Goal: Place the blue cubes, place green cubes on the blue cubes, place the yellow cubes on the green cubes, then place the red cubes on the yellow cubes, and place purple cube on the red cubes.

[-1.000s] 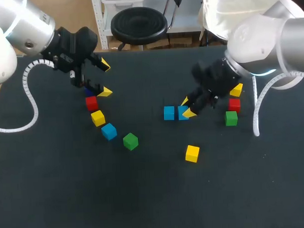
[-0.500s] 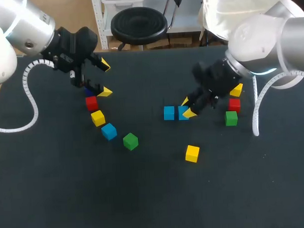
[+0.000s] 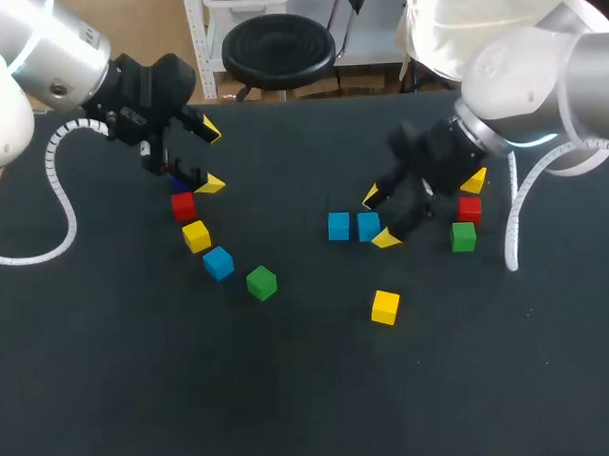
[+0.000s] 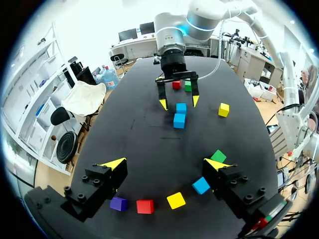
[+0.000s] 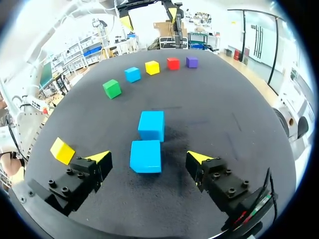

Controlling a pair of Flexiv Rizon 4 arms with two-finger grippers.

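Two blue cubes (image 3: 338,226) (image 3: 367,226) sit side by side on the black table, also seen in the right wrist view (image 5: 151,125) (image 5: 146,156). My right gripper (image 3: 379,217) (image 5: 149,156) stands open astride the right-hand one, its fingers clear of the cube's sides. A row of purple (image 4: 118,203), red (image 3: 184,206), yellow (image 3: 196,236), blue (image 3: 218,262) and green (image 3: 261,283) cubes lies at the left. My left gripper (image 3: 211,156) (image 4: 165,164) hangs open and empty above the row's far end.
A yellow cube (image 3: 385,307) lies alone in front of the blue pair. A red cube (image 3: 470,209), a green cube (image 3: 463,236) and a yellow cube (image 3: 473,180) sit close to my right arm's wrist.
My right gripper has opened, letting go of the blue cube beside the other blue cube. The left arm has not moved.
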